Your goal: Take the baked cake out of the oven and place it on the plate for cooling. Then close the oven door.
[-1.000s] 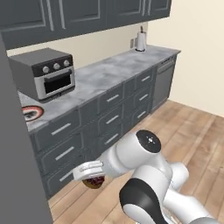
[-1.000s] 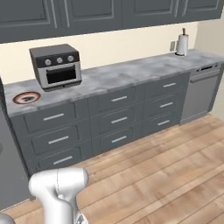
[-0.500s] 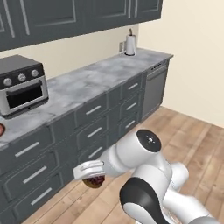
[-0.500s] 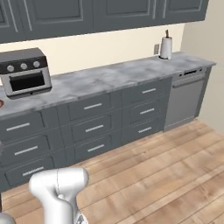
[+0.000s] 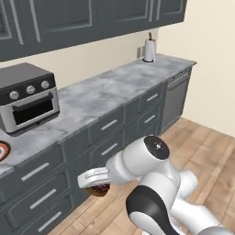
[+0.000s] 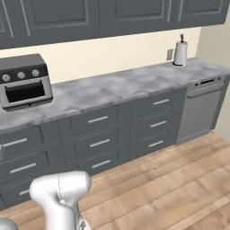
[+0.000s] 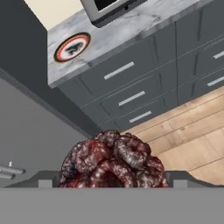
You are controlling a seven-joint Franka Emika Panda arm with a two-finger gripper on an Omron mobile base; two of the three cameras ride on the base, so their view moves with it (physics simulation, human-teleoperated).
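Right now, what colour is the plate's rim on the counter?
Reddish-orange, around a white centre with a dark mark; the plate shows best in the hand view.

cake (image 7: 113, 161): lumpy dark reddish-brown | held in hand (image 5: 94, 181) | plate (image 7: 71, 47): on counter

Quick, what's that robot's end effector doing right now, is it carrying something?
End effector: closed on the baked cake, carrying it low in front of the drawers.
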